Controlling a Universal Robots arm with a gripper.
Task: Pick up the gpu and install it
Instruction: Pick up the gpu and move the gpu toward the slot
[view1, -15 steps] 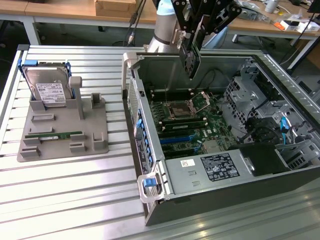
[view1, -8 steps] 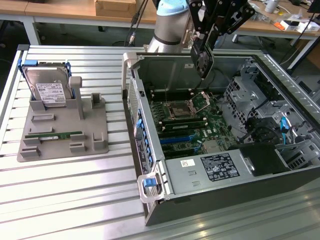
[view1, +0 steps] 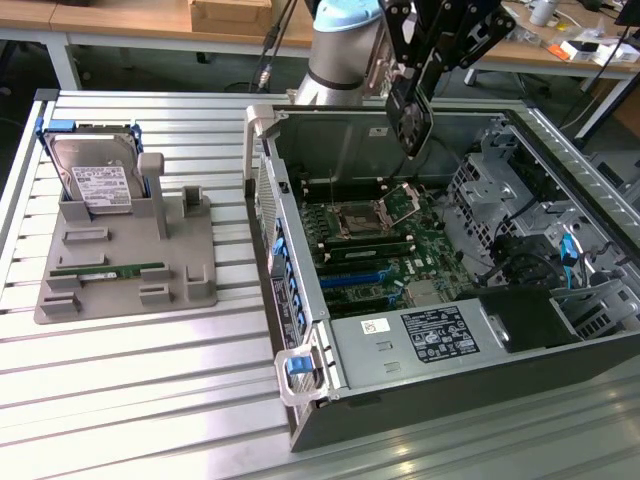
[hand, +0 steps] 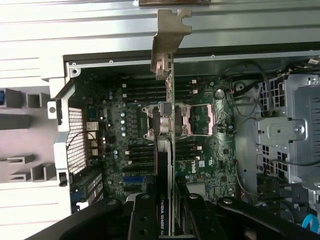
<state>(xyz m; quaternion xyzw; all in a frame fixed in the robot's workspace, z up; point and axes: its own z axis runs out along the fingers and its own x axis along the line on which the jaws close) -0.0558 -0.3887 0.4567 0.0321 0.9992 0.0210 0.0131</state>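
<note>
Claw (hand: 168, 212) around gpu (view1: 410, 122) over open case (view1: 400, 395), slatted table (view1: 150, 400), wooden benches (view1: 130, 20) behind.

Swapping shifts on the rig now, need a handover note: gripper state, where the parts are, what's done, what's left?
Gripper: shut on the graphics card, which it holds on edge.
Card: in the air over the open computer case, above the motherboard, touching nothing.
Grey tray at the exterior view's left holds the hard drive and the memory stick.
Done: card picked up.
Left: card not yet in a slot.
</note>
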